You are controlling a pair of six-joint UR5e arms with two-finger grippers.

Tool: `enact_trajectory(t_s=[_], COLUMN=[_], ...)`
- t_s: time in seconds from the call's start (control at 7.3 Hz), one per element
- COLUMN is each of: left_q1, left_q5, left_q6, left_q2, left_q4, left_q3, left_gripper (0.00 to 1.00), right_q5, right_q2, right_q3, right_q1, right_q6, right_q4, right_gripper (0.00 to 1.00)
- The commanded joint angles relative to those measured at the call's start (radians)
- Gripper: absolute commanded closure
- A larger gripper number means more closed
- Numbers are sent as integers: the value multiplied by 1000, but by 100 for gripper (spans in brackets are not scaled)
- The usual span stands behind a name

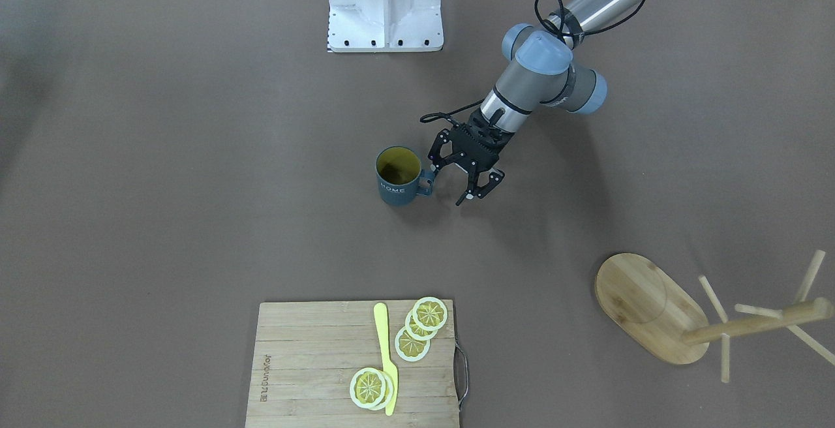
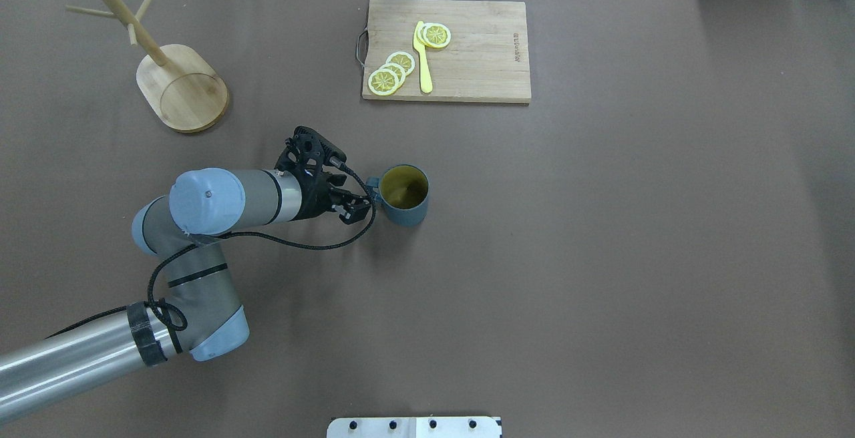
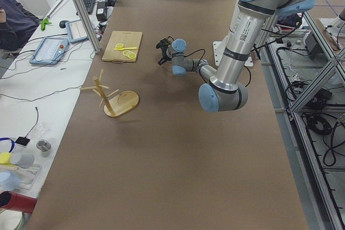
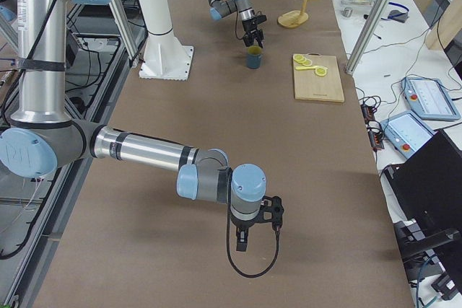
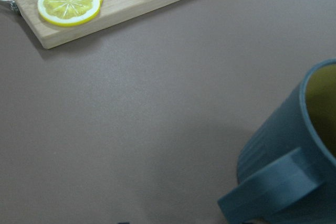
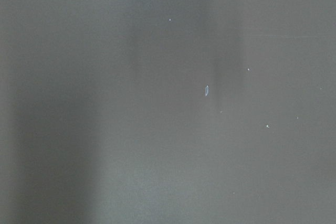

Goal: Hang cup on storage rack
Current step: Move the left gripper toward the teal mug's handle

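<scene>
**Layout at this moment; clock directions are read in the overhead view, from the cup.**

The cup stands upright near the middle of the brown bench. Its mouth faces up, its yellowish inside shows, and its handle points to 9 o'clock.

The left hand is at 9 o'clock, low over the bench, with its fingers spread wide and grasping nothing. One fingertip lies just beside the handle, and the other stands clear of it. (The left wrist view shows the handle close up at its lower right, with the ribbed cup wall behind it.)

The rack stands upright at 10 o'clock, well apart from the cup, its oval base flat on the bench. At 12 o'clock lies a cutting board that carries lemon slices and a yellow knife.

The right hand appears only in the right side view, well above the bench and far from the cup. Whether it is open or closed cannot be told.
</scene>
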Motion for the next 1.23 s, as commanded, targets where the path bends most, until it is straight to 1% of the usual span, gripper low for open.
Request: enact_trajectory(t_s=[0.0, 0.14, 0.41, 0.55, 0.68, 1.1], left_q1=[0, 0, 2, 3, 2, 3], left_q5=[-1, -1, -3, -1, -1, 1], left_q6=[-1, -1, -4, -8, -10, -10], left_q2=[-4, -5, -14, -22, -25, -34], left_q4=[-2, -2, -3, -5, -5, -5], left_q3=[1, 1, 4, 4, 9, 10], left_gripper=[28, 31, 48, 53, 56, 56], right_q5=[1, 1, 1, 1, 0, 1], right_q2=[4, 5, 8, 8, 10, 10], right_q3=[0, 0, 0, 0, 0, 0], right_q1=[0, 0, 0, 0, 0, 0], right_q6=[3, 3, 4, 4, 4, 4], right_q4=[0, 0, 0, 0, 0, 0], right_gripper=[0, 0, 0, 0, 0, 0])
